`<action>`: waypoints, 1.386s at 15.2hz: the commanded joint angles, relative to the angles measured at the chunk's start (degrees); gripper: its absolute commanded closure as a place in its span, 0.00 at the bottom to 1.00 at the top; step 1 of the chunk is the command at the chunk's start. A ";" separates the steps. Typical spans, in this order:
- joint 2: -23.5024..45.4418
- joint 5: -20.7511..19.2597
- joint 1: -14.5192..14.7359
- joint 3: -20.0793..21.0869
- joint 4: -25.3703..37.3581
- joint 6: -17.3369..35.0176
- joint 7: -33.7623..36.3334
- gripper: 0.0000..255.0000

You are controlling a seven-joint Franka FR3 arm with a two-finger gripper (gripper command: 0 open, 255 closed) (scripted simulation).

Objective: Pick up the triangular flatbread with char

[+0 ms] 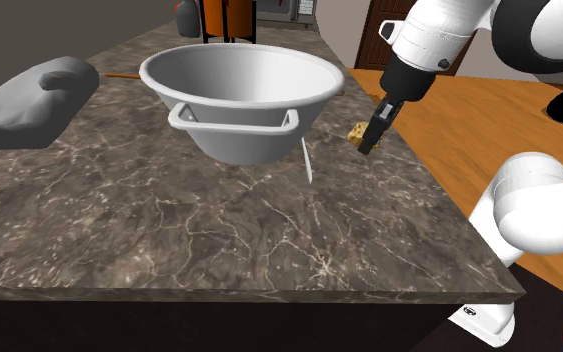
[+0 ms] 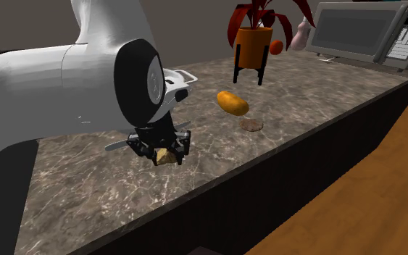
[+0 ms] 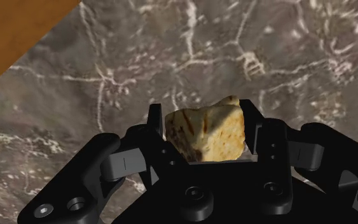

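Shoulder view, left to right: a grey rounded lump (image 1: 29,100) at the far side of the marbled tabletop (image 1: 219,230), then a large white bowl (image 1: 241,95), then a thin pale strip (image 1: 307,162) just beside the bowl's foot. Last comes the flatbread (image 1: 355,130), a small tan wedge pinched at the tip of the black gripper (image 1: 369,145) close to the tabletop's right edge.

Wrist view: fingers (image 3: 156,124) clenched on either side of the flatbread (image 3: 206,137), grasping it, with brown char streaks across its pale face and veined stone beneath.

Second exterior view: gripper (image 2: 162,151) low over the stone, flatbread (image 2: 166,156) in its grip, an orange-yellow oval (image 2: 232,103) well apart to the right.

Judged as grasped, with the lift as the step in hand. Hard to say whether clear of the stone yet. Next: straight up, grip kept firm, away from the bowl's wall.
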 commanded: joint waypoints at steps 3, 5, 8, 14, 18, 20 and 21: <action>-0.02 0.01 0.01 0.00 -0.02 0.01 0.00 1.00; -0.02 0.01 0.01 0.00 -0.02 0.01 0.00 1.00; 0.16 -0.15 -0.11 -0.14 0.80 -0.62 -0.03 1.00; 1.16 -1.01 -0.71 -1.01 5.86 -4.66 -0.21 1.00; 2.04 -1.54 -1.09 -1.51 9.38 -7.29 -0.31 1.00; 2.55 -1.79 -1.27 -1.74 11.18 -8.58 -0.36 1.00; 2.81 -1.92 -1.36 -1.85 12.09 -9.23 -0.38 1.00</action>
